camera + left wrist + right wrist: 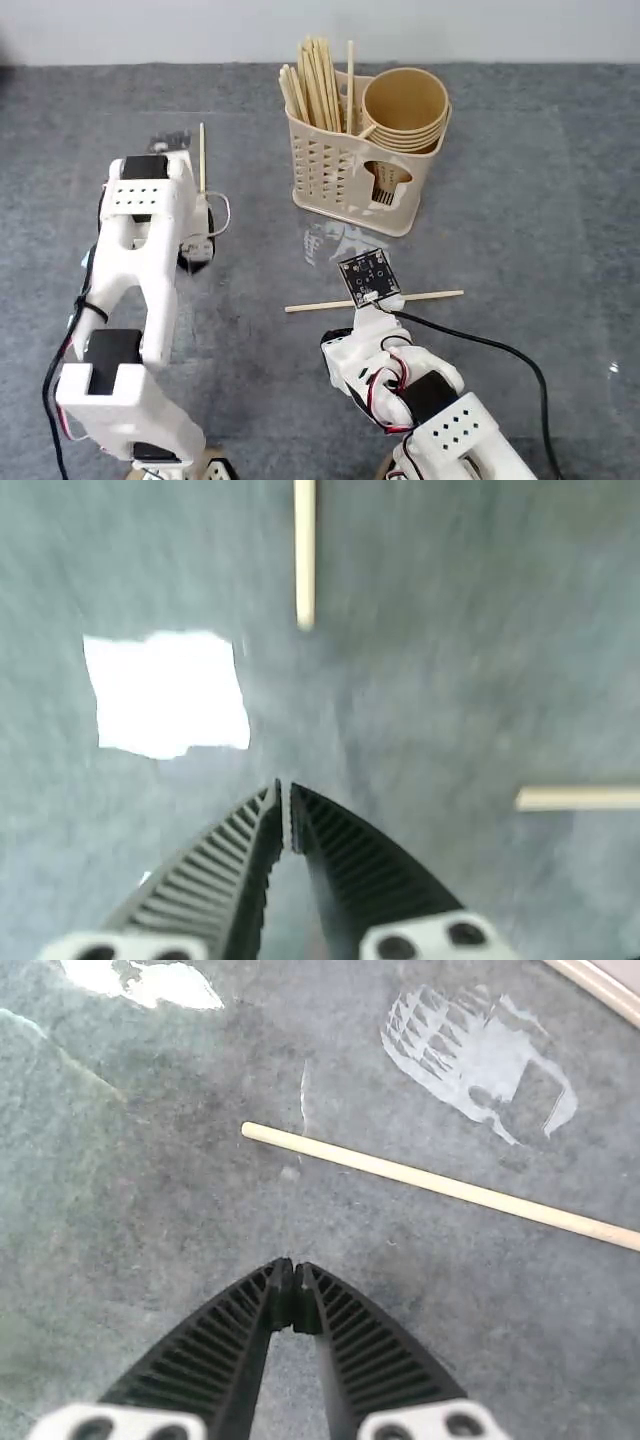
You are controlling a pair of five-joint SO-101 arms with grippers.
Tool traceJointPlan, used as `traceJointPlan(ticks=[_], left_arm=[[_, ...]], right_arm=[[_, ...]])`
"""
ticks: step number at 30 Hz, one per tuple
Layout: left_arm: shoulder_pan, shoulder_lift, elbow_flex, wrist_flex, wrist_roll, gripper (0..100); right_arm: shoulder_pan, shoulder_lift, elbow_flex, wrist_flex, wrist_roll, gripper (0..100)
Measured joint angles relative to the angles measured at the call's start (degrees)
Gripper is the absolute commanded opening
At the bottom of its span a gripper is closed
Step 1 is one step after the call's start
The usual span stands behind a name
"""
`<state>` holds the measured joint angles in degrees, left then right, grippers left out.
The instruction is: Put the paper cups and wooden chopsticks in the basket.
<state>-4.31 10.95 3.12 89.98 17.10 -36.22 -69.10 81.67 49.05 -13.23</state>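
The beige slotted basket stands at the back centre, holding several wooden chopsticks and a stack of paper cups. One loose chopstick lies flat in front of the basket. My right gripper hovers just short of this chopstick, shut and holding nothing. A second loose chopstick lies beside the left arm. My left gripper is shut and empty above the mat, with that chopstick's end ahead of its tips.
A grey mat covers the table, with bright glare patches on it. A pale bar crosses the edge of the left wrist view. A black cable trails from the right arm. The basket's rim shows in the right wrist view.
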Motion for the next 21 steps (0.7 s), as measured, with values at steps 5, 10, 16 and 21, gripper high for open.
traceJointPlan(ticks=[5, 10, 16, 21], left_arm=[[-0.2, -0.3, 0.5, -8.9, 0.8, 23], [-2.2, 5.8, 0.5, -15.6, 1.0, 22], [-5.5, 19.1, -2.5, -21.7, 1.0, 14], [-5.5, 27.2, -15.6, -13.4, 1.0, 11]], right_arm=[[0.0, 0.0, 0.0, 0.0, 0.0, 0.9], [0.0, 0.0, 0.0, 0.0, 0.0, 0.9], [0.0, 0.0, 0.0, 0.0, 0.0, 0.9], [0.0, 0.0, 0.0, 0.0, 0.0, 0.9]])
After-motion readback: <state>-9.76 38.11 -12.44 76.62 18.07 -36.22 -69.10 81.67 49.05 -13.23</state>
